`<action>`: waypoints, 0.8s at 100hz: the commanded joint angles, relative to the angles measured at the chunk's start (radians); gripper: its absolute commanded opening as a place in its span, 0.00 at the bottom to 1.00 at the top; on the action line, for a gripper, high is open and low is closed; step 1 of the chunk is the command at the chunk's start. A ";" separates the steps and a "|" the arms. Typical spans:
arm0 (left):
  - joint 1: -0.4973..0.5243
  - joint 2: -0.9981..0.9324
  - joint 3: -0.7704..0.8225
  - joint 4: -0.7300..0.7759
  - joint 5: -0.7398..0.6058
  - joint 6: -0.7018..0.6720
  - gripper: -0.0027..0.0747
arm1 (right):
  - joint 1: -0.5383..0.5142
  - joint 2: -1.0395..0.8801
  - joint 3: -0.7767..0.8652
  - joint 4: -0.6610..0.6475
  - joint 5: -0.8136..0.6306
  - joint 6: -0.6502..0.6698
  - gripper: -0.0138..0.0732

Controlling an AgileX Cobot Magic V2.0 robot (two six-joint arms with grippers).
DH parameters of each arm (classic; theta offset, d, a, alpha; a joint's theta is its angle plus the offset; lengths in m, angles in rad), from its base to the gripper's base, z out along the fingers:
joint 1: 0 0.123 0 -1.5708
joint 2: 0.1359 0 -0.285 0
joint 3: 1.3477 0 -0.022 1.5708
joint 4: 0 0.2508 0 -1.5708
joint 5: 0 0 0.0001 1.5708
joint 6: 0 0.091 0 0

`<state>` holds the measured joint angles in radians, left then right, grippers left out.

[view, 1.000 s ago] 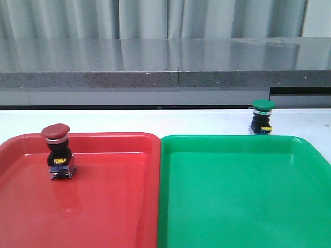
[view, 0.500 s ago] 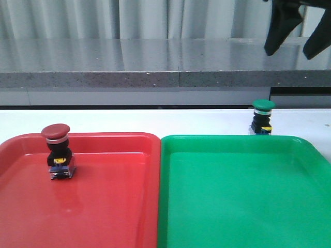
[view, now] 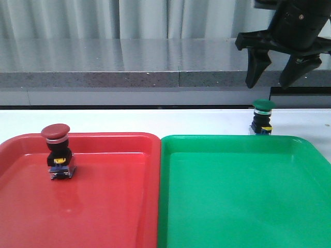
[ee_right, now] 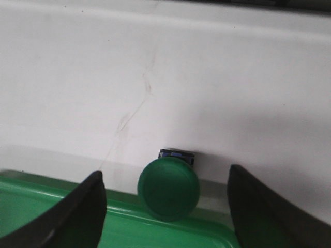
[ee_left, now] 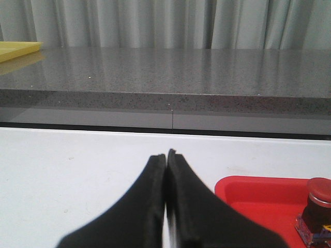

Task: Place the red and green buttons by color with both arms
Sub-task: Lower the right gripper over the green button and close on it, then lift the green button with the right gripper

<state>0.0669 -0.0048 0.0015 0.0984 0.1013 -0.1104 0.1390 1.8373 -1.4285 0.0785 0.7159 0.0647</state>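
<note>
red tray (view: pixel 103 206) on table (view: pixel 155 121), left half of front view | green tray (view: pixel 243 206) just beside it on the right, rims touching or nearly so | grey speckled ledge (view: pixel 129 77) behind table | pale pleated curtain (view: pixel 145 18) at back | yellow tray edge (ee_left: pixel 18 49) on ledge, left wrist view | thin crack-like line (ee_right: pixel 134 111) on table, right wrist view

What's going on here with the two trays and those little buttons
A two-armed robot is sorting buttons by color. The red button already stands in the red tray. The green button sits on the white table just behind the green tray, not in it yet. The right gripper hangs open directly above the green button, not touching it. The left gripper is shut and empty, off to the side of the red tray.
</note>
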 commanded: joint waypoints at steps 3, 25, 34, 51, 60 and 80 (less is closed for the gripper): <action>0.002 -0.031 0.041 -0.001 -0.079 -0.006 0.01 | 0.000 -0.023 -0.036 -0.005 -0.050 -0.012 0.74; 0.002 -0.031 0.041 -0.001 -0.079 -0.006 0.01 | 0.000 0.023 -0.036 -0.005 -0.055 -0.012 0.74; 0.002 -0.031 0.041 -0.001 -0.079 -0.006 0.01 | 0.000 0.039 -0.036 -0.005 -0.055 -0.012 0.74; 0.002 -0.031 0.041 -0.001 -0.079 -0.006 0.01 | 0.000 0.055 -0.036 -0.005 -0.048 -0.012 0.73; 0.002 -0.031 0.041 -0.001 -0.079 -0.006 0.01 | 0.000 0.054 -0.036 -0.005 -0.046 -0.012 0.63; 0.002 -0.031 0.041 -0.001 -0.079 -0.006 0.01 | 0.000 0.049 -0.036 -0.005 -0.043 -0.012 0.40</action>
<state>0.0669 -0.0048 0.0015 0.0984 0.1013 -0.1104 0.1390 1.9459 -1.4305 0.0785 0.7007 0.0647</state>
